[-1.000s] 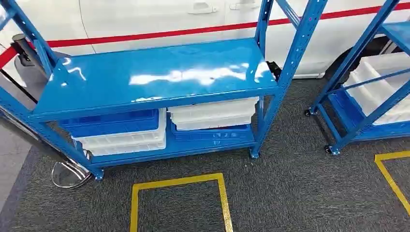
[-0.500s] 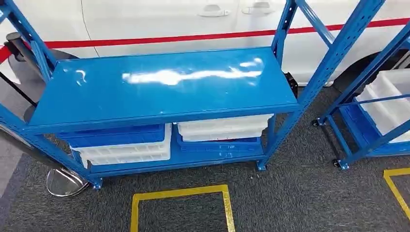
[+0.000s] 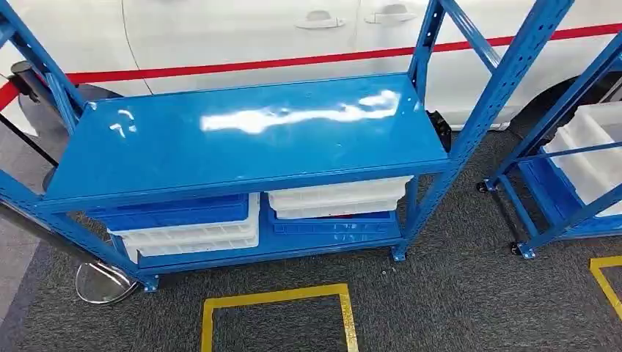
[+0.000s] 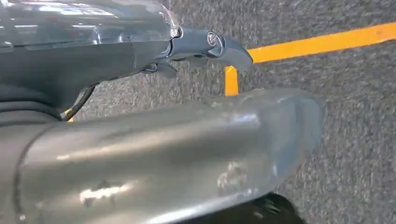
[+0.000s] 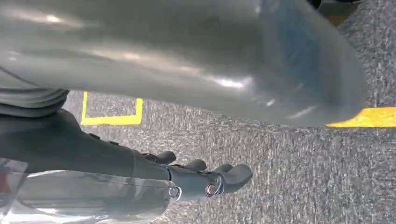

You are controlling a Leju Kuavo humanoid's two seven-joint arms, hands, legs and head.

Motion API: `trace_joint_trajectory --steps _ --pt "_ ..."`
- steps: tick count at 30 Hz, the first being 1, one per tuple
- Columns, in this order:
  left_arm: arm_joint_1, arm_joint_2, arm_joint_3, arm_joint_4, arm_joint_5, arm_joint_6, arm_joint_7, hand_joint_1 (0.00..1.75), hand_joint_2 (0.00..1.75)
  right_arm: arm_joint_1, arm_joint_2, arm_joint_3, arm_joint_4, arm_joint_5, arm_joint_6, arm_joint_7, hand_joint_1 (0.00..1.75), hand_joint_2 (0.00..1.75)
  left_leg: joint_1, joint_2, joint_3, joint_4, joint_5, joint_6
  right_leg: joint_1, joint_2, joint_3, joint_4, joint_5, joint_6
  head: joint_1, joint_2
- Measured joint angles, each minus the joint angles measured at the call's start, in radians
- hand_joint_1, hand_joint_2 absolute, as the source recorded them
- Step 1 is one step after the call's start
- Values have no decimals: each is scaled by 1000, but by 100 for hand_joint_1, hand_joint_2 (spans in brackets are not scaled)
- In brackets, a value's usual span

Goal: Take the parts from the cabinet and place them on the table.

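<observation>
The blue cabinet (image 3: 249, 147) stands in front of me with a bare, glossy top shelf. On its lower shelf a blue tray (image 3: 172, 211) lies on a white tray (image 3: 191, 236) at the left. White trays (image 3: 337, 198) sit on another blue tray (image 3: 330, 222) at the right. What the trays hold is hidden by the shelf above. My left hand (image 4: 187, 140) hangs over the grey carpet, its fingers (image 4: 210, 44) stretched out and holding nothing. My right hand (image 5: 187, 70) also hangs low, its dark fingers (image 5: 210, 179) apart and empty.
A second blue rack (image 3: 543, 183) with a white tray (image 3: 598, 147) stands to the right. A white car (image 3: 220, 29) with a red barrier belt in front of it is behind the cabinet. A yellow floor outline (image 3: 279, 297) lies before it, and a chrome post base (image 3: 99, 282) is at the cabinet's left foot.
The whole picture has shifted as the camera moved: the cabinet now sits further right and a little lower in view. Nothing on the shelves has moved.
</observation>
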Motion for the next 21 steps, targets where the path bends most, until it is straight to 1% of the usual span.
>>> trace_joint_trajectory --steps 1,2,3,4,5,6,7,8,10,11,12,13,14,15,16,17,18,19,20,21 --pt "0 -1 0 0 0 0 1 0 0 2 0 0 -2 0 -1 1 0 0 -2 0 25 -38 -18 -2 1 -1 2 1 -6 9 -3 0" --pt "-1 -2 0 0 0 0 1 0 0 0 0 0 -2 0 -1 0 0 0 -8 -4 30 -53 -21 14 5 0 0 6 -11 17 -7 0" --pt "-1 -2 0 0 0 0 2 0 0 -1 0 0 -2 0 -1 0 0 0 -8 -3 28 -50 -23 25 7 0 2 2 -10 20 -3 0" --pt "0 -1 0 0 0 0 2 0 0 -2 0 0 -2 0 -1 0 0 0 -11 -3 28 -49 -26 33 6 0 5 -4 -10 25 0 0" --pt "1 -1 0 0 0 0 2 0 0 -2 0 0 -2 0 -1 0 0 0 -14 -3 29 -50 -27 42 4 -1 8 -9 -10 33 -1 0" --pt "0 -1 0 0 0 0 2 0 0 -7 0 0 -2 0 -1 0 0 0 -10 -3 37 -60 -24 54 2 0 15 -10 -17 43 -2 0" --pt "2 -1 0 0 0 0 2 0 0 -4 0 0 -2 0 -1 1 0 0 -9 -2 43 -66 -24 59 -1 -1 17 3 -24 44 2 0" --pt "1 -1 0 0 0 0 2 0 0 -4 0 0 -2 0 -1 0 0 0 -9 -2 49 -69 -28 67 1 1 -15 66 -55 42 7 0" --pt "0 -1 0 0 0 0 2 0 0 -4 0 0 -2 0 -1 0 0 0 -13 -1 53 -69 -33 75 4 2 -112 229 -121 42 9 0" --pt "0 -1 0 0 0 0 2 0 0 -4 0 0 -2 0 -1 0 0 0 -16 -1 56 -69 -37 79 5 2 -159 299 -139 42 8 0" --pt "1 -1 0 0 0 0 2 0 0 -1 0 0 -2 0 -1 1 0 0 -19 -2 61 -69 -41 80 5 2 -188 329 -131 40 9 0" --pt "2 -2 0 0 0 0 2 0 0 -1 0 0 -2 0 -1 1 0 0 -22 -4 69 -69 -45 80 6 2 -192 310 -94 35 9 0" --pt "4 -2 0 0 0 0 2 0 0 0 0 0 -2 0 -1 1 0 0 -24 -5 78 -69 -49 79 9 2 -175 253 -41 28 10 0" --pt "5 -2 0 0 0 0 2 0 0 1 0 0 -2 0 -1 1 0 0 -26 -6 88 -69 -55 77 14 2 -138 157 25 18 11 0" --pt "5 -2 0 0 0 0 3 0 0 1 0 0 -2 0 -1 1 0 0 -27 -7 95 -69 -60 75 17 3 -111 86 66 9 11 0" --pt "5 -2 0 0 0 1 4 0 0 1 0 0 -3 0 -1 2 0 0 -31 -6 96 -69 -66 67 27 3 -88 43 62 -3 10 0" --pt "2 -2 0 0 0 2 5 0 0 -3 1 0 -3 0 -1 2 0 0 -33 -6 95 -66 -72 60 27 2 -85 25 59 -1 8 0" --pt "1 -2 0 0 0 4 8 0 0 -4 2 0 -3 0 0 2 0 0 -30 -4 96 -70 -71 56 30 5 -86 25 59 -1 7 0" --pt "1 -2 0 0 0 4 9 0 0 -3 2 0 -3 0 0 3 0 0 -28 -4 99 -76 -72 51 31 5 -85 26 56 -6 5 0" --pt "-1 -2 0 0 -1 3 9 0 0 -2 3 0 -3 0 0 4 0 0 -32 -3 104 -77 -74 46 23 5 -81 17 59 -10 7 0"
